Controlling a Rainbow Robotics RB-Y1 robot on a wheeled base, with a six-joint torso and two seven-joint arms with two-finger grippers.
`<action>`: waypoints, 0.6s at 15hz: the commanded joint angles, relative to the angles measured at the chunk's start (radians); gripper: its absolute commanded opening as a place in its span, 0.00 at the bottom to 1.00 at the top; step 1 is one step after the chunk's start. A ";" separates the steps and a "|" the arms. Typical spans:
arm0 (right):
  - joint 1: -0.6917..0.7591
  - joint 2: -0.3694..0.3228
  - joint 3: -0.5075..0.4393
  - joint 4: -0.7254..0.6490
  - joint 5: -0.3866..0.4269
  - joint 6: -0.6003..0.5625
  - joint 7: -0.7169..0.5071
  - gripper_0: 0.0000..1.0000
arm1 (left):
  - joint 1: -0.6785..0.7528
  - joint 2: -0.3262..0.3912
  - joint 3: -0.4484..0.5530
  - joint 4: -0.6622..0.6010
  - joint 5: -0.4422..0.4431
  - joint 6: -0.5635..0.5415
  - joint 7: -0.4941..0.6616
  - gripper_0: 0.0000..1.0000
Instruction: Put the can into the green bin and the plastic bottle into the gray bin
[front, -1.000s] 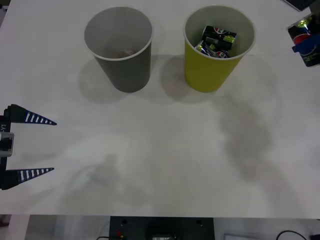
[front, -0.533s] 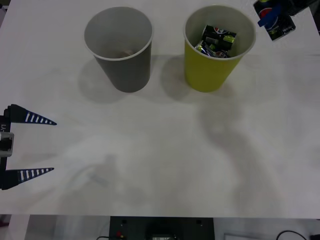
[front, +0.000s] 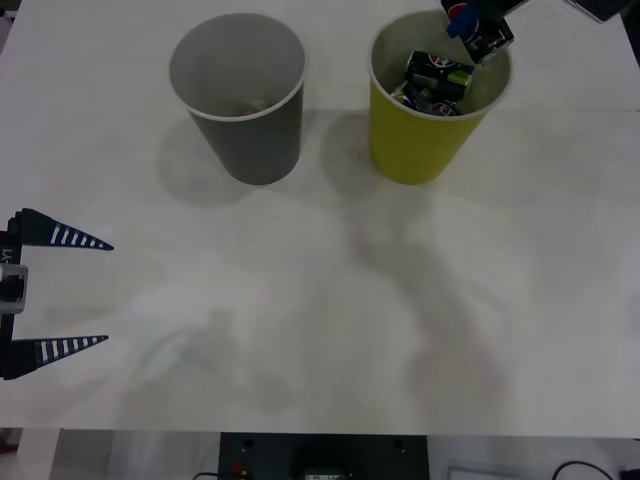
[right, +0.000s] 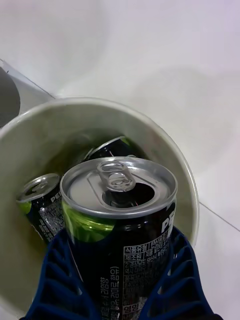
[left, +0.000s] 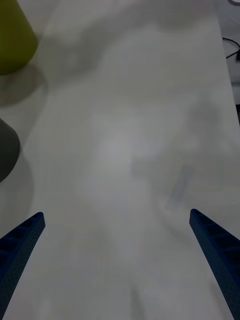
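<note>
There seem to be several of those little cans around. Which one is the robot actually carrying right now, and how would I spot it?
Find the green bin, the right one of the two on the white table. Above its far rim, the right gripper holds the can upright between blue fingers. Unlike the cans lying inside the bin, this one is raised, its opened silver top facing up.

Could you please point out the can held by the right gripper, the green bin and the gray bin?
can (right: 120, 200), right wrist view, on its silver top near the pull tab.
green bin (front: 415, 150), front view, on its yellow-green outer wall.
gray bin (front: 262, 145), front view, on its dark outer wall.
</note>
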 joint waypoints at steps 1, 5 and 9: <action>0.001 0.022 -0.004 -0.001 0.021 0.023 0.000 0.18 | 0.000 0.000 0.000 0.000 0.000 0.000 0.000 1.00; 0.001 0.024 -0.005 -0.001 0.006 0.021 0.025 1.00 | 0.000 0.000 0.000 0.000 0.000 0.000 0.000 1.00; 0.001 -0.033 -0.022 -0.001 -0.100 -0.028 0.066 1.00 | 0.000 0.000 0.000 0.000 0.000 0.000 0.000 1.00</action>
